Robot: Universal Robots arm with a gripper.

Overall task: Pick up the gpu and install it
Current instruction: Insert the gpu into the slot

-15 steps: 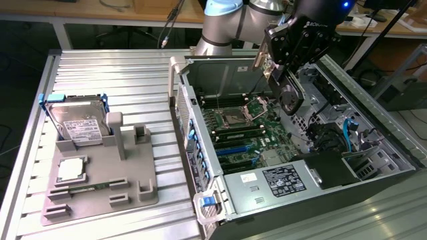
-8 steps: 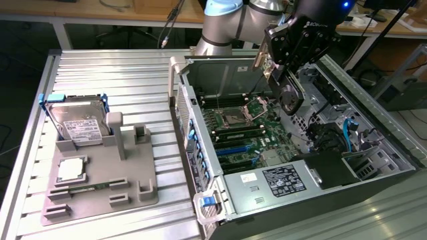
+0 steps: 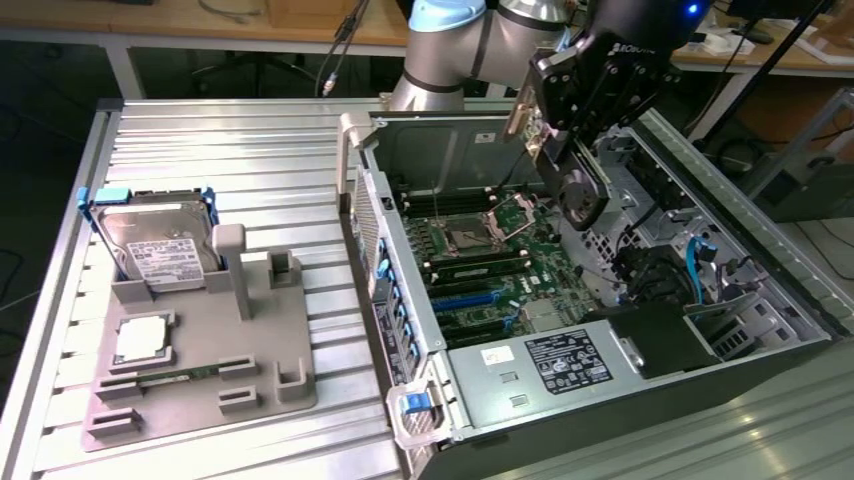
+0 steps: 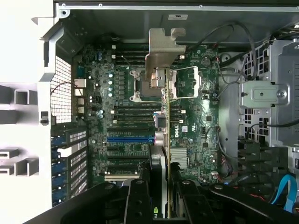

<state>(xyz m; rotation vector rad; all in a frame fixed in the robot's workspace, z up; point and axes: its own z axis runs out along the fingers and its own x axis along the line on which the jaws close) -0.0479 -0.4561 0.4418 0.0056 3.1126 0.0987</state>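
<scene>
At six o'clock in the exterior view, the case (image 3: 360, 200) is cut off at its near corner by the frame edge. The silver power supply (image 3: 567, 360) hides the near end of the board (image 3: 481, 250). At eight o'clock the grey tray (image 3: 200, 385) holds a cpu and a green memory stick. A hard drive (image 3: 158, 245) stands upright at its far end, about nine o'clock.

In the wrist view the gripper (image 4: 163, 203) is cut off above its black fingers (image 4: 140, 198). The gpu (image 4: 161, 172) appears edge-on there, so we cannot read its face. Its silver bracket (image 4: 163, 46) sticks out at the end away from the fingers.

The fingers are clamped on the gpu from both sides. In the exterior view the gripper (image 3: 567, 150) hangs at one o'clock over the open case. The gpu (image 3: 583, 195) is held upright just beneath it, above the board. We cannot tell whether its lower edge touches anything.

The case lies on a ribbed metal table (image 3: 227, 140). At twelve o'clock the arm (image 3: 454, 50) runs out of frame. Beyond it, wooden benches (image 3: 200, 20) with cables cross the room.
</scene>
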